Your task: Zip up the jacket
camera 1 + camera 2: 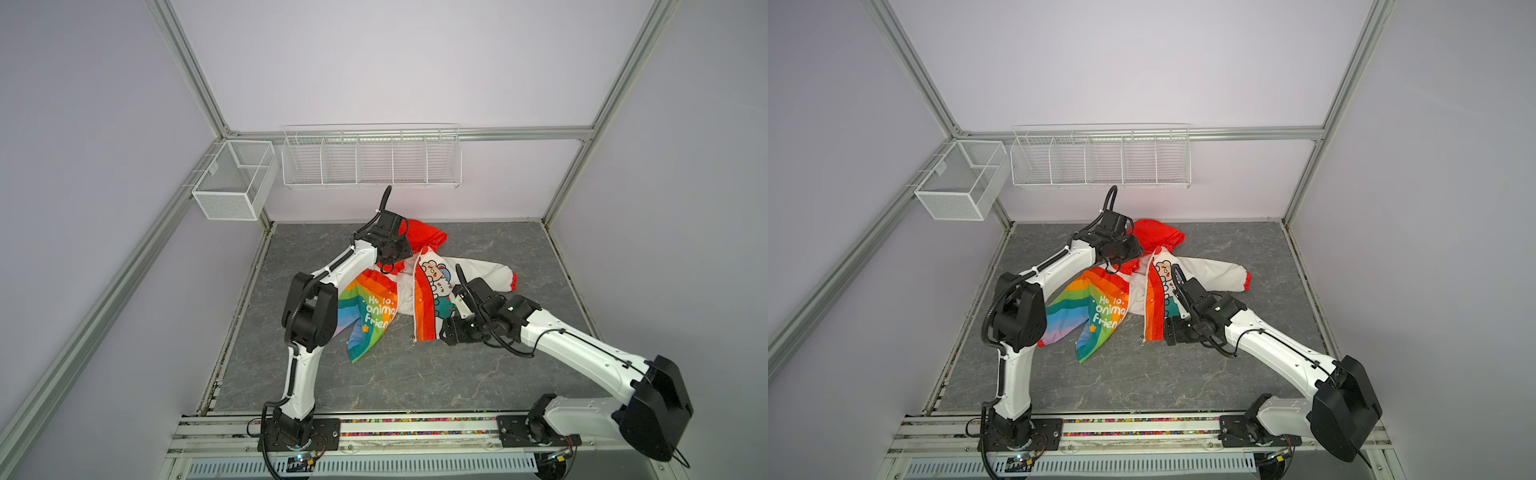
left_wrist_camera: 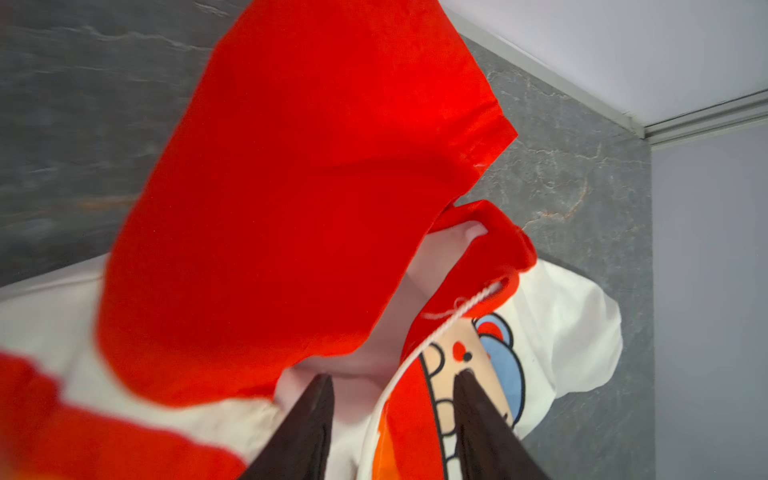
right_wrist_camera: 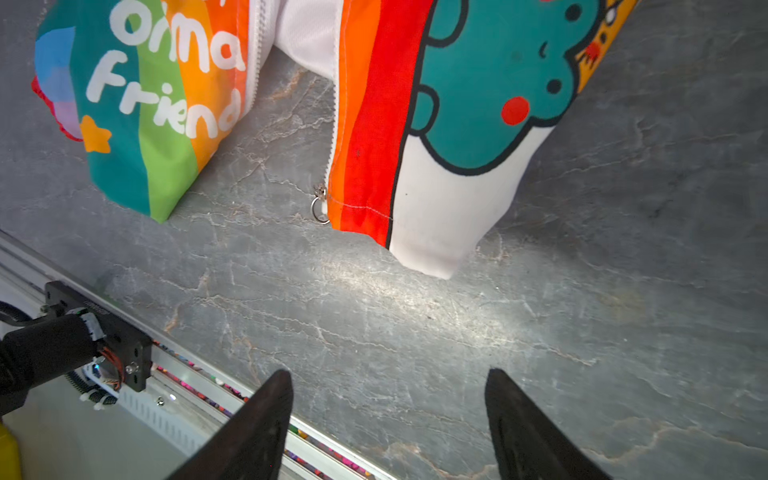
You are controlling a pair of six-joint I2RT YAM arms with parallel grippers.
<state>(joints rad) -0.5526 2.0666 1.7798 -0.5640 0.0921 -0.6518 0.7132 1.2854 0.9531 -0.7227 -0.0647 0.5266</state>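
The grey counter (image 1: pixel 457 374) carries the jacket (image 1: pixel 374 307), which lies unzipped near its far middle in both top views, with the hem toward the near edge. The rainbow half (image 1: pixel 361 316), with white lettering, spreads on the left. The white half (image 1: pixel 436 286), with cartoon animals, lies on the right. The two halves meet near the collar and part toward the hem, where bare counter shows between them. A white sleeve (image 1: pixel 490 276) with a red cuff stretches out to the right, and the red hood (image 2: pixel 291 187) lies crumpled at the far end

The left gripper (image 2: pixel 395 376) sits at the collar, just beside the hood. Its fingers (image 2: pixel 307 428) stand apart with nothing clamped, and collar cloth and the zipper edge show in the gap. Whether they touch the cloth cannot be told. The right gripper (image 3: pixel 389 372) hangs low near the hem of the white half, apart from the cloth, its fingers spread wide over bare counter

The white zipper (image 3: pixel 334 104) is undone. Its slider sits at the bottom of the white half's orange-red edge, and a small metal ring (image 3: pixel 320 210) on the slider rests on the counter
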